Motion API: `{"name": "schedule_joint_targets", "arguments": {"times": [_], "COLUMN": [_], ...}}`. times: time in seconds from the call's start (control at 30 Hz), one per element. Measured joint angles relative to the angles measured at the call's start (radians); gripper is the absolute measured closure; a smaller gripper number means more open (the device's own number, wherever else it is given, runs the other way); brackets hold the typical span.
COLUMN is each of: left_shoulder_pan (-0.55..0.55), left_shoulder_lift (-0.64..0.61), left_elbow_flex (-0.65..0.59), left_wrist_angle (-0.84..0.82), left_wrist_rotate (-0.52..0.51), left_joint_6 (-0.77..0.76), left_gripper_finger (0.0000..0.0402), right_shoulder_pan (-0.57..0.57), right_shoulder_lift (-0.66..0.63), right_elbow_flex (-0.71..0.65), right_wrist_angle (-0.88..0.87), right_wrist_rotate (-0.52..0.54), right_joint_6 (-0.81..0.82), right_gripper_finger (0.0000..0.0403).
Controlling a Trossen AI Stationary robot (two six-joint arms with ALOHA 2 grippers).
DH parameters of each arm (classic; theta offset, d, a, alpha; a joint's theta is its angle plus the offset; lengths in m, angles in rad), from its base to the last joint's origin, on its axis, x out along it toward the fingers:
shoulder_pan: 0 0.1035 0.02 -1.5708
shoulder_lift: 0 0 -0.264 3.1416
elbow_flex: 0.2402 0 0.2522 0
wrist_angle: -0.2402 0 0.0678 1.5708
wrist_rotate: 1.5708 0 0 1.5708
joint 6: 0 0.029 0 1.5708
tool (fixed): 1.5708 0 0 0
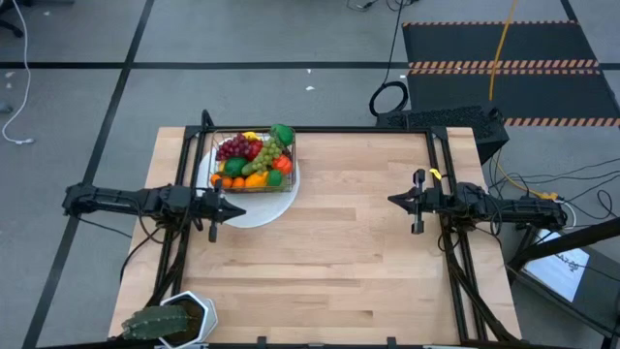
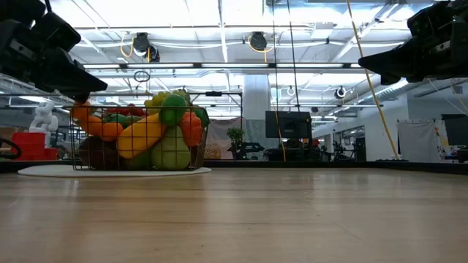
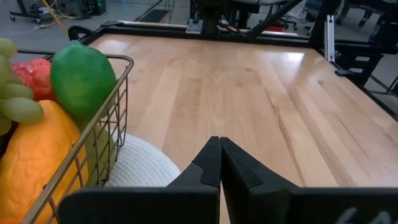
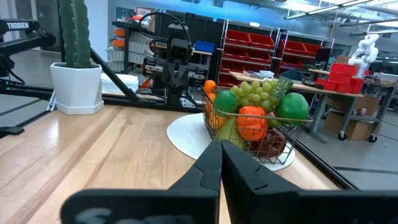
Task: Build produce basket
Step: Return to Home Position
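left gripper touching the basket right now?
Apart. The left wrist view shows the left gripper, jaws shut, clear of the basket, with white plate showing between them.

1. A pale wooden table [image 1: 339, 252] stands on a grey concrete floor [image 1: 87, 107] crossed by dark tape lines.
2. Beyond one table corner lies a black floor mat [image 1: 499, 44] with orange-striped edges.
3. Beyond the table, long white ceiling lights [image 2: 219, 29] glow and red storage-bin shelves [image 4: 249, 50] stand.
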Motion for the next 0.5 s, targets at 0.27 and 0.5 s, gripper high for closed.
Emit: {"name": "schedule_joint_targets", "arguments": {"times": [0.27, 0.5], "left_shoulder_pan": [0.0, -0.016], "left_shoulder_lift": [-0.045, -0.092], "left_elbow_flex": [-0.024, -0.035], "left_wrist_angle": [-0.005, 0.005], "left_wrist_rotate": [0.001, 0.003], "left_joint_6": [0.001, 0.024], "left_gripper_finger": [0.0401, 0.0401], "right_shoulder_pan": [0.0, 0.0], "right_shoulder_lift": [0.0, 0.0], "right_elbow_flex": [0.0, 0.0], "right_wrist_angle": [0.0, 0.0], "right_wrist_rotate": [0.0, 0.0], "right_joint_6": [0.0, 0.0], "right_gripper_finger": [0.0403, 0.0403]}}
